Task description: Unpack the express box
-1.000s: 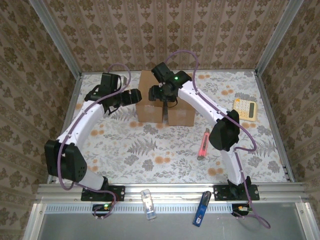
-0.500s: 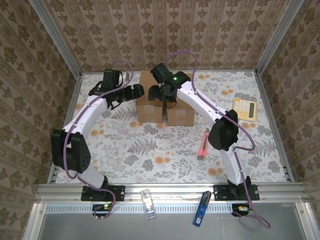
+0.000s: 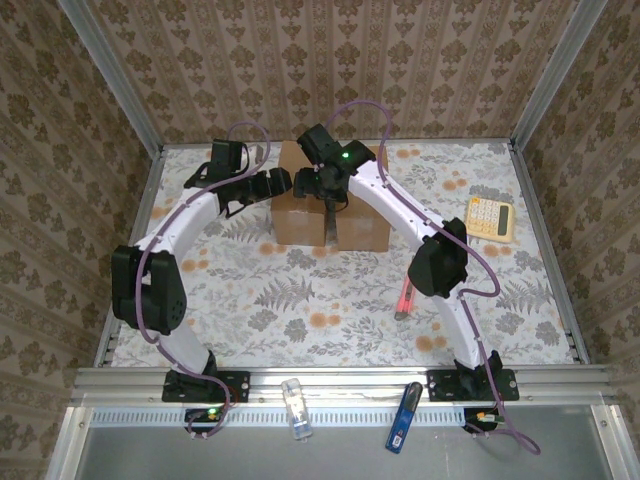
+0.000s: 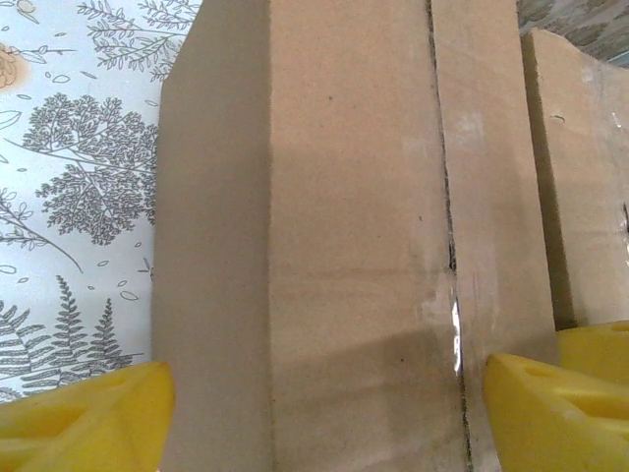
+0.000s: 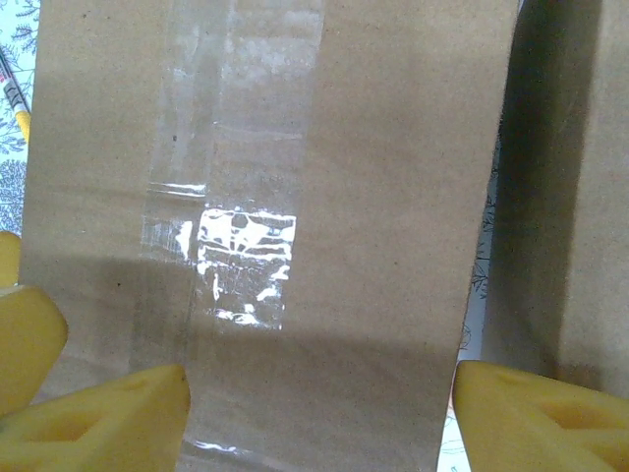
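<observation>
Two cardboard boxes sit side by side at the far centre of the table [image 3: 300, 310], close to the back wall, closed flaps facing up.

**Change in the last second**
- The left gripper [image 3: 280, 183] has travelled right, from beside the left box to its upper left edge. The left elbow has swung toward the far side.
- The right gripper [image 3: 325, 190] has held its place over the left box's top. The boxes have not shifted.

**Gripper state**
- Left: fingers [image 4: 79, 413] spread, bracketing a cardboard panel with a seam [image 4: 447, 246] running along it. Contact cannot be confirmed.
- Right: fingers [image 5: 531, 413] spread, flanking a box top that carries clear tape [image 5: 236, 256]. Nothing is pinched.

**Meaning for the task**
Both grippers now stand at the left box's lid. Opening appears about to begin; no flap is lifted yet and no contents are exposed.

**Edges and clearance**
- Far side: little room between boxes and wall.
- Near side: open table in front of the boxes suits pulling flaps toward the bases.
- The calculator [image 3: 490, 217] lies well apart on the right.
- The pink tool [image 3: 407, 290] lies beside the right elbow; a swing of that arm could disturb it.
</observation>
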Available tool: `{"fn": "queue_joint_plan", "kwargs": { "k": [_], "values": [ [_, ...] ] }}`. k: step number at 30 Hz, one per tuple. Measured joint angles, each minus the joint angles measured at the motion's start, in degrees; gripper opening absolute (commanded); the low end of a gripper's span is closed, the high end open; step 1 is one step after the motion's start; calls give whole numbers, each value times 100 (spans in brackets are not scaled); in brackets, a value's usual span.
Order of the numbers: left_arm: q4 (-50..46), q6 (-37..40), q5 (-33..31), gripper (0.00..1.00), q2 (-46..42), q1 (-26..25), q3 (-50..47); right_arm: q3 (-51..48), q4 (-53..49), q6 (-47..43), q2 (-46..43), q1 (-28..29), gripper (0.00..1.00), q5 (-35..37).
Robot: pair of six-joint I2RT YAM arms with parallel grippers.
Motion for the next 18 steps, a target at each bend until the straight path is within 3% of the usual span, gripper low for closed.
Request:
{"fn": "queue_joint_plan", "kwargs": {
  "k": [8, 18],
  "values": [
    [603, -295, 345, 65, -31, 24, -455, 31, 0, 0, 35, -4, 65, -31],
    [599, -356, 236, 61, -831, -66, -1200, 33, -105, -44, 52, 11, 55, -46]
  ]
}}
